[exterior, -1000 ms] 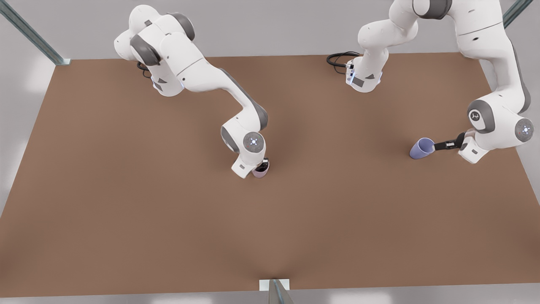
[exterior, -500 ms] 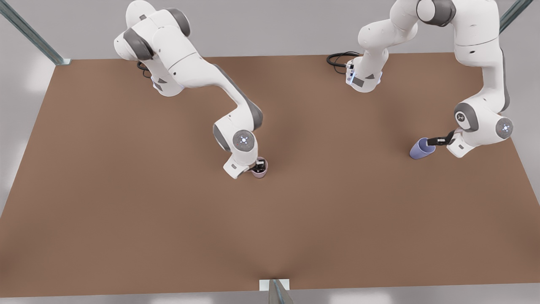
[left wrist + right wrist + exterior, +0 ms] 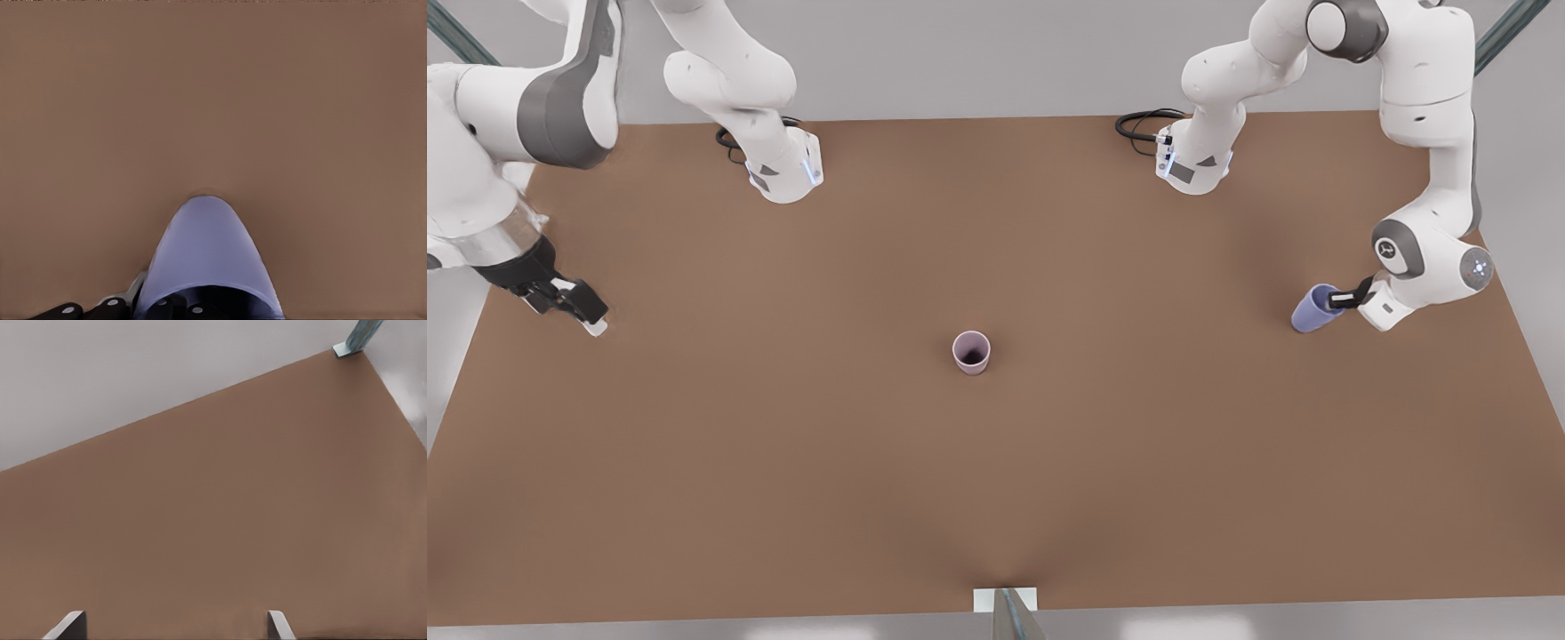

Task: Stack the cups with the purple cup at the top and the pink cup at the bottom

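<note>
The left gripper (image 3: 1337, 300) sits at about three o'clock on the brown table (image 3: 783, 462) in the front view, its dark fingers (image 3: 175, 308) pinching the rim of the small bluish-lavender tapered tumbler, the purple cup (image 3: 1312, 311); one finger seems to reach inside the mouth, though the left wrist view cuts off too much of the grip to be sure how deep it goes. The cup is upright, its slant in the front view only an effect of the camera's perspective. The small dusty pink-mauve tapered tumbler, the pink cup (image 3: 971, 352), stands upright and alone at the middle of the table, well apart from both arms. The right gripper (image 3: 574, 302) waits at nine o'clock near the table edge, its fingers spread apart and holding nothing. The main risk, as I judge it, is that a thin rim pinch lets the upright cup pivot or slip during the carry; arriving tilted or off-centre, it could strike the pink cup's lip and knock it over.
</note>
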You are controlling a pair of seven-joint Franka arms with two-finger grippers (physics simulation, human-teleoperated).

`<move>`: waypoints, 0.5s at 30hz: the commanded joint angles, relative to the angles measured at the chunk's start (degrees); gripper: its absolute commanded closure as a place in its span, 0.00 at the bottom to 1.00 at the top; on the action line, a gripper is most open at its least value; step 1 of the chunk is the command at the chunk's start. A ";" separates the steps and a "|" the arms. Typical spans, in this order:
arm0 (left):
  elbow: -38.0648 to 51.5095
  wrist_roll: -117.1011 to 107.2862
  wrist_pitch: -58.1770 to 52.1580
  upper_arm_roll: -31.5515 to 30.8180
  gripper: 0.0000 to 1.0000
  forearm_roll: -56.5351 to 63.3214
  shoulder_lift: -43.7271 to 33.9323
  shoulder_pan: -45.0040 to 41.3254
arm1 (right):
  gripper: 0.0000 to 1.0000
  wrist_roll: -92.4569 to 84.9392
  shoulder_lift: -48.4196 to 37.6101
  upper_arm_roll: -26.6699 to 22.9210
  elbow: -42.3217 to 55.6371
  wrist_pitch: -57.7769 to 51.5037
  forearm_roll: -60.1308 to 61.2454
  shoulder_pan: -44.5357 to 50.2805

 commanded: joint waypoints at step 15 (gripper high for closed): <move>36.34 -67.20 -22.12 -26.88 0.79 -0.65 3.62 -24.60 | 0.00 -21.09 10.19 -1.11 5.38 -5.93 -0.74 13.63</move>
